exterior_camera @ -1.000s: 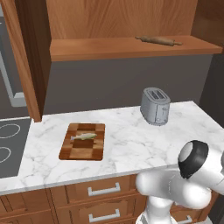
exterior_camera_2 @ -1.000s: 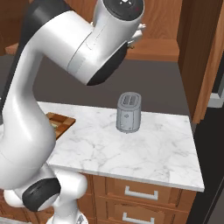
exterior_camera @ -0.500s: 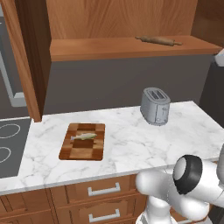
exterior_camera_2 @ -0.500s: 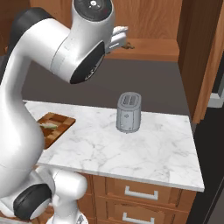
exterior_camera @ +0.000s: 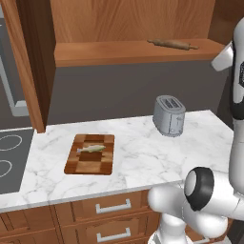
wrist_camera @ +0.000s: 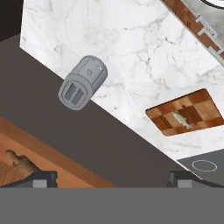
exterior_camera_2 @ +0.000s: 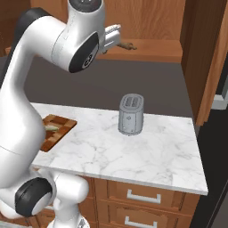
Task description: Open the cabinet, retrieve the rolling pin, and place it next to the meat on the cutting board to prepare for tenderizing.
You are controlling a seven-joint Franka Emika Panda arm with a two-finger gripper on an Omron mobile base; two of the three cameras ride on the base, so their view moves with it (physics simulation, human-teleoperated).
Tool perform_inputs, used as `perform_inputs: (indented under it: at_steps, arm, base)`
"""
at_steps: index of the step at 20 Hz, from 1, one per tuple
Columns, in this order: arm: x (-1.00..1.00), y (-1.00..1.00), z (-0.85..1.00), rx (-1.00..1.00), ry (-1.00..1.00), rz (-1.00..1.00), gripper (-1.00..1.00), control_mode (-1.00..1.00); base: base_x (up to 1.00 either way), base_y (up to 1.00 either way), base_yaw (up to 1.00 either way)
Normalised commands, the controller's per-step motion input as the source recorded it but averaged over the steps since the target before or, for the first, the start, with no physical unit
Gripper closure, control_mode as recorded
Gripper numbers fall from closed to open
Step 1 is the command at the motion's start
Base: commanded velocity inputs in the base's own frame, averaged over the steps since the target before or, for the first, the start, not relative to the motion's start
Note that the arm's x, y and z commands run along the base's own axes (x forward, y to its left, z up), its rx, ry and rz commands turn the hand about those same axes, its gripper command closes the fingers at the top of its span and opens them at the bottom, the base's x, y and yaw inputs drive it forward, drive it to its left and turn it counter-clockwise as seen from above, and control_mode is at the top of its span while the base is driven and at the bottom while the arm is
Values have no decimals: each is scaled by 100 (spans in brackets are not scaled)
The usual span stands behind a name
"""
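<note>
The cabinet (exterior_camera: 128,24) stands open, its door (exterior_camera: 28,62) swung out at the left. On its shelf lies the rolling pin (exterior_camera: 172,44), whose near end (exterior_camera_2: 127,45) shows just beyond my hand (exterior_camera_2: 111,34). The hand view catches that same end (wrist_camera: 17,160) at the lower left. My gripper (wrist_camera: 113,178) is open, its fingertips (wrist_camera: 43,178) wide apart and empty, high at shelf level. Down on the counter, the cutting board (exterior_camera: 90,154) carries the small meat (exterior_camera: 91,148), also seen as board (wrist_camera: 189,113) and meat (wrist_camera: 181,118).
A grey toaster (exterior_camera: 169,115) stands on the marble counter (exterior_camera: 138,157) right of the board, below the shelf. A stove top (exterior_camera: 9,162) lies at the left, drawers (exterior_camera: 112,207) run under the counter. The right cabinet door (exterior_camera_2: 209,58) hangs open.
My arm has swung up and over: its upper joint moved left in the right base view, and a white link now shows at the left base view's right edge beside the shelf.
</note>
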Motion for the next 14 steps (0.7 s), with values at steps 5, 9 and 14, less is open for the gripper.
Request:
perform_inputs:
  at_steps: [5, 9, 14]
  arm:
    - [43, 9, 0, 0, 7, 0, -100, -100]
    - [45, 0, 0, 0, 9, -3, -100, -100]
    - [46, 2, 6, 0, 7, -3, -100, -100]
  base:
    - [0, 0, 0]
    - [0, 0, 0]
    - [0, 0, 0]
